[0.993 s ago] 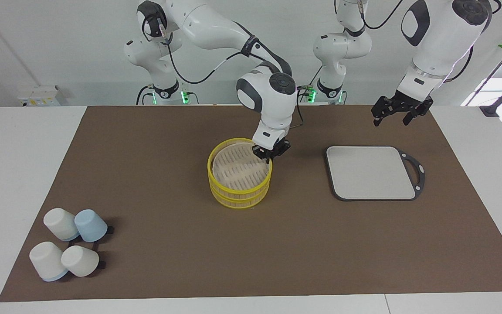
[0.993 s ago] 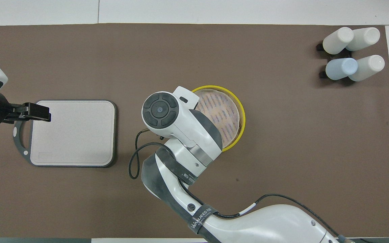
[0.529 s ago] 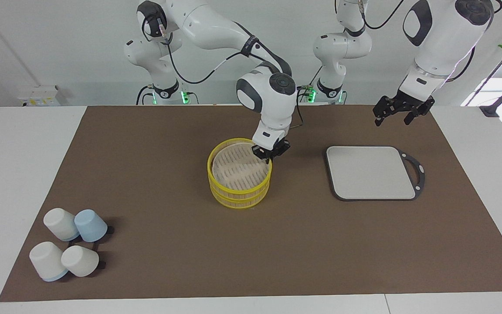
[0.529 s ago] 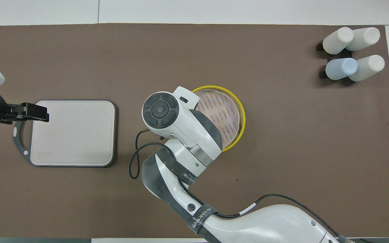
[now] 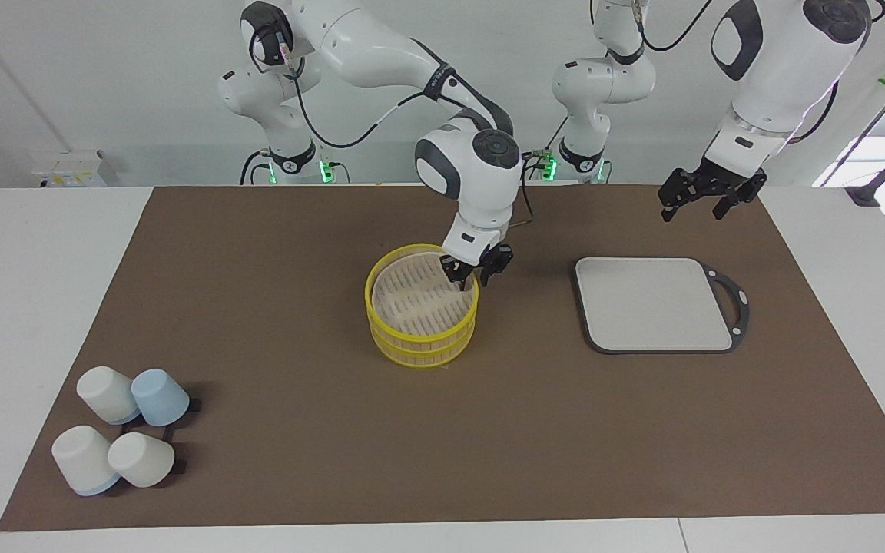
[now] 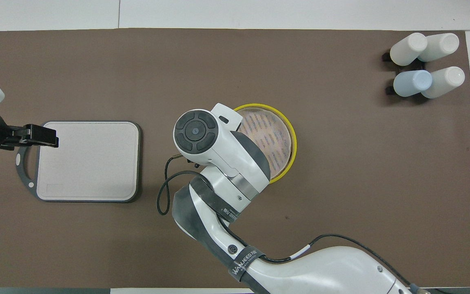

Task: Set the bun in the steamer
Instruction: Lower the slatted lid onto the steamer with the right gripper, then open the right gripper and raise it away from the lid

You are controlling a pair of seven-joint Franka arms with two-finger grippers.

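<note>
The yellow-rimmed two-tier steamer point(image 5: 419, 306) stands mid-table with its tiers stacked; its slatted top floor is bare. It also shows in the overhead view point(image 6: 275, 134). No bun is in view. My right gripper point(image 5: 475, 276) is down at the steamer's rim on the side toward the left arm's end, open, with one finger inside the rim and one outside. In the overhead view its own hand hides it. My left gripper point(image 5: 694, 206) is open and empty and waits in the air over the mat, by the grey board's handle end.
A grey rectangular board point(image 5: 654, 303) with a dark rim and handle lies toward the left arm's end point(image 6: 90, 161). Several upturned pale cups point(image 5: 124, 430) stand at the right arm's end, far from the robots point(image 6: 424, 65).
My right gripper's fingers have spread apart at the steamer's rim. The top tier now sits squarer on the lower one. My left gripper barely moved.
</note>
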